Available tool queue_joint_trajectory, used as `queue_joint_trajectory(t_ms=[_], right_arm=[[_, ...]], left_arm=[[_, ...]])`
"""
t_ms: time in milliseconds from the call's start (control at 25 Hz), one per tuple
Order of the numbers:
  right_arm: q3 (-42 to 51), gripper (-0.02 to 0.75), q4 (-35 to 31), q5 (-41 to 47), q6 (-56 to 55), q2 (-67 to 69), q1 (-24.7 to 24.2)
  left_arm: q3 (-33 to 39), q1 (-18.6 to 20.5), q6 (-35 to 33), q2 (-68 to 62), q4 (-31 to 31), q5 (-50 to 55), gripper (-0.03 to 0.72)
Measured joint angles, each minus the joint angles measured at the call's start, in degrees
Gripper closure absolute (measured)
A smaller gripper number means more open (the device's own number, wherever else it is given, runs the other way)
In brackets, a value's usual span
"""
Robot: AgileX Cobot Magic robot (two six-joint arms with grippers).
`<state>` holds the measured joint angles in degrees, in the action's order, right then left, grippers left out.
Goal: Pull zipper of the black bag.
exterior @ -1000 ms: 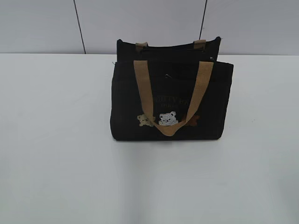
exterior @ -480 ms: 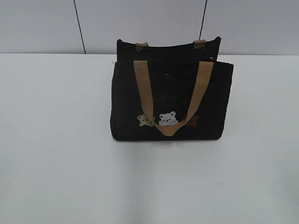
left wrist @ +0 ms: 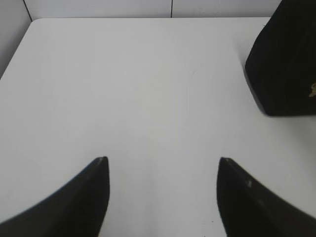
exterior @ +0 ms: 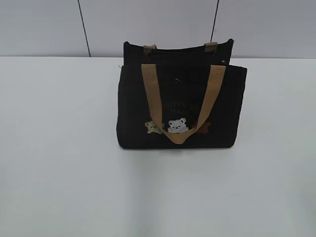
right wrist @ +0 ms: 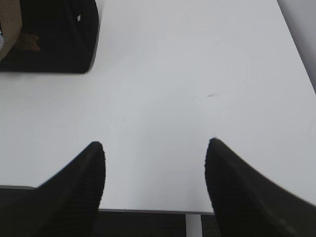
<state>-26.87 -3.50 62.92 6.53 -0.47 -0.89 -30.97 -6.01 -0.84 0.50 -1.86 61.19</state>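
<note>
white counter (exterior: pixel 64 173) carries one black bag (exterior: pixel 133 118), standing upright near the far edge, with two tan handles (exterior: pixel 150 91) and three small bears (exterior: pixel 177 125) on its front. its zipper can't be made out. left claw (left wrist: pixel 163 168) and right claw (right wrist: pixel 154 150) both hang spread apart, holding nothing.

- My work surface is a white table (exterior: pixel 59 163), plain and matte, filling most of the exterior view.
- Behind it I face a pale grey panelled wall (exterior: pixel 148 24), split by two thin dark vertical seams.
- The light is soft and even, with only faint shadows on the tabletop.
- In my right wrist view, the table's near edge shows a thin dark strip (right wrist: pixel 148 222) below it.
</note>
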Motion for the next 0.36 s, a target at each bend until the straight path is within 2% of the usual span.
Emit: queue_joint_trajectory(t_ms=[360], right_arm=[[0.0, 0.255, -0.1, -0.1, 0.0, 0.0, 0.0]], left_arm=[[0.0, 3.2, 0.0, 0.0, 0.0, 0.0, 0.181]])
